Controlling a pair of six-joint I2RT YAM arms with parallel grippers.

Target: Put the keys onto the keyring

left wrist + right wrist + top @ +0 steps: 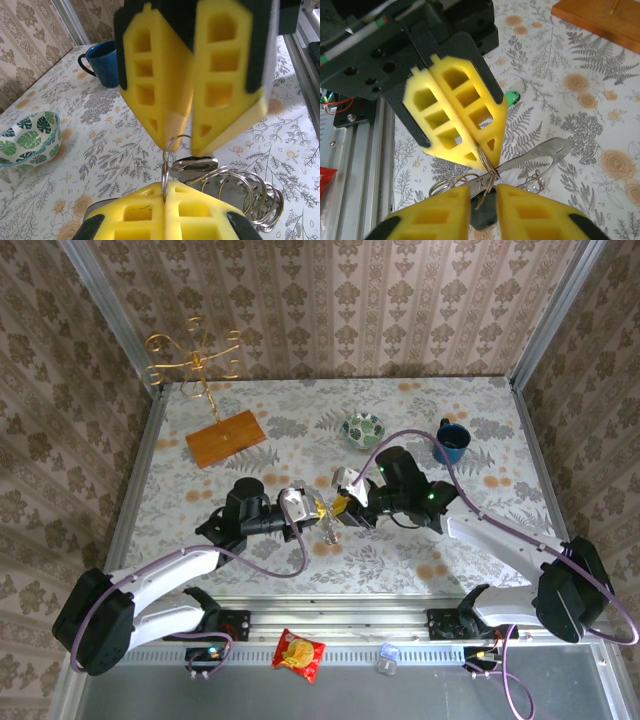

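Poking from shut left claw (pixel 165 189), keyring (pixel 164 161) between parted fingers (pixel 225 90) of right claw (pixel 192 146).

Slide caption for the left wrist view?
Left end effector pinches the keyring; right end effector faces it closely, jaws slightly apart.

The keyring (pixel 250 197), a bunch of thin silvery wire loops, is at the middle of the bench (pixel 100 150). One small loop stands upright, pinched in the shut jaws of the left gripper (pixel 165 189). A slotted silvery handle (pixel 540 156) juts from the loops toward 2 o'clock. The green-headed key (pixel 511 96) lies flat at 12 o'clock, apart.
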